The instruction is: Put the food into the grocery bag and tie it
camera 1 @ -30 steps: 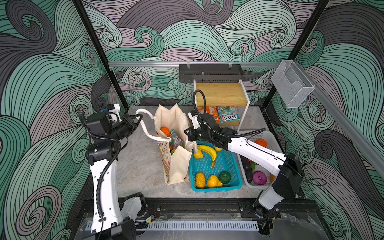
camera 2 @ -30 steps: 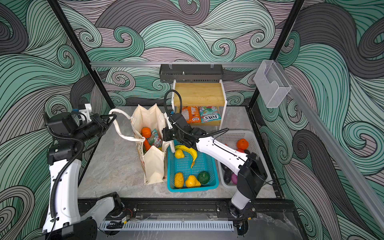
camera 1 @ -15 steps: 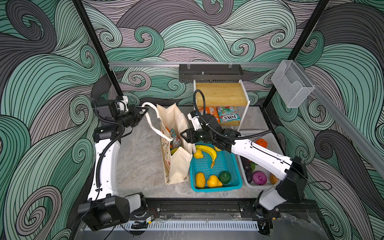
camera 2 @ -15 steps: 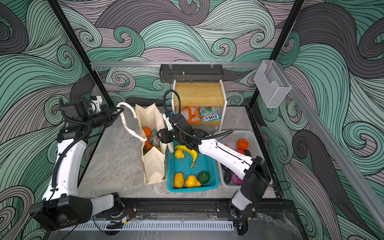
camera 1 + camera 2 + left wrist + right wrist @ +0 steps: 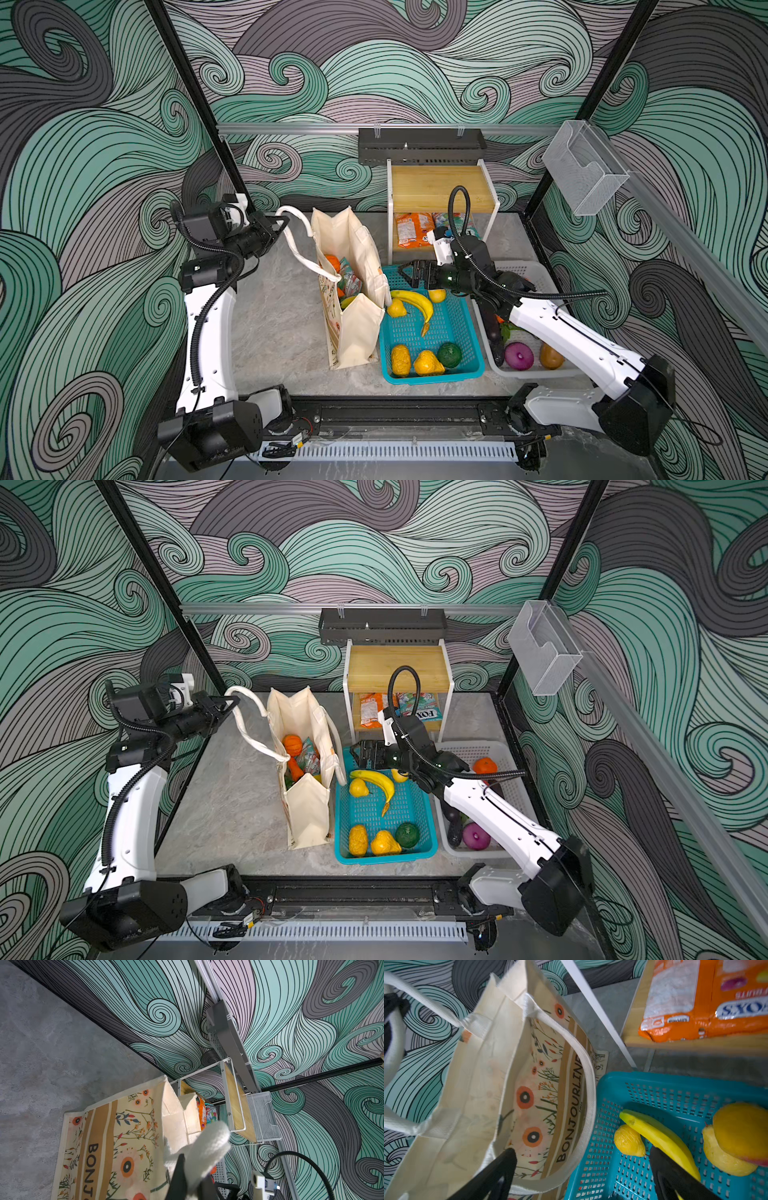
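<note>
Grocery bag (image 5: 357,336): cream flowered cloth, standing open on the worktop (image 5: 274,324), just beside the teal basket (image 5: 469,368). Contents, low inside: orange (image 5: 332,262), carrot (image 5: 294,769), snack packet (image 5: 351,282). Raised handle (image 5: 297,245): drawn up and away from the bag, pinched in the left tool (image 5: 279,226), jaws closed on it. Slack handle (image 5: 583,1076): draped down the bag's flank on the basket side, unheld. Right tool (image 5: 409,275): jaws spread wide, nothing in them, poised at the basket's rear corner; in the right wrist view one of its fingers (image 5: 500,1167) lies over the bag's rim and the other over the banana (image 5: 660,1136). Hazards, as judged:

- The bag is soft and seems propped by that one pull, so a harder tug could tip or drag it, and a slackened one could let the mouth fold shut.
- The finger near the rim may snag cloth or the slack handle on any sideways move.
- The banana is smooth and curved, so a grip off its middle may let it swing or slip.
- Tying needs both handles, and the slack one lies flat against cloth and the basket wall, so it is awkward to pick out alone.

Further out: white basket (image 5: 536,266) with more produce, and a shelf (image 5: 440,187) with packets beneath.
</note>
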